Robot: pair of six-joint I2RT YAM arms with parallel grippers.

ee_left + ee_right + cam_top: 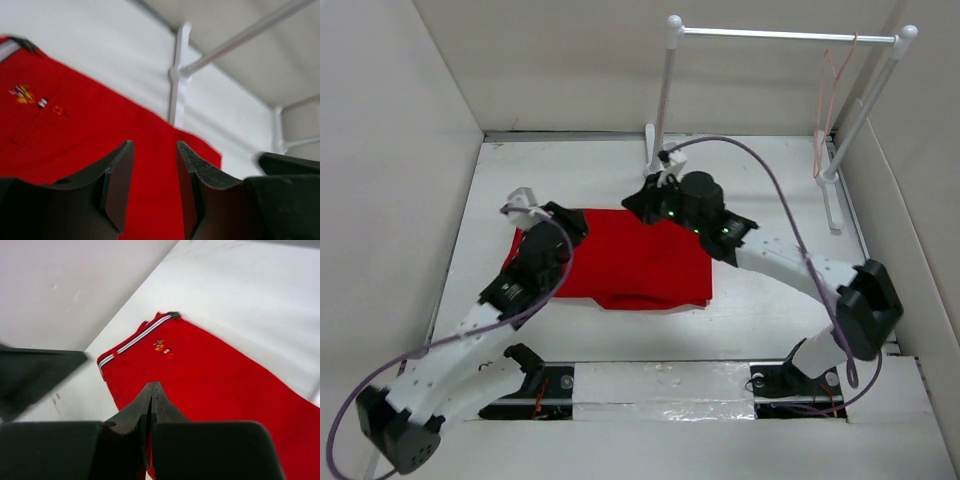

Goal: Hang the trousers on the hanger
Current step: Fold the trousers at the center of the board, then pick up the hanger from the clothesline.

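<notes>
One pair of folded red trousers [640,262] lies centre; my left gripper [155,146] at its nine o'clock stands parted, empty; my right gripper [151,387] at twelve is pinched closed on nothing. Pink hanger [832,80] hangs at two o'clock.

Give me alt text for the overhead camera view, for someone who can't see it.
Red trousers lie flat on the table between two robot arms, the left gripper at their left end and the right gripper over their far edge. A pale pink hanger hangs on the rack at the far right.
</notes>
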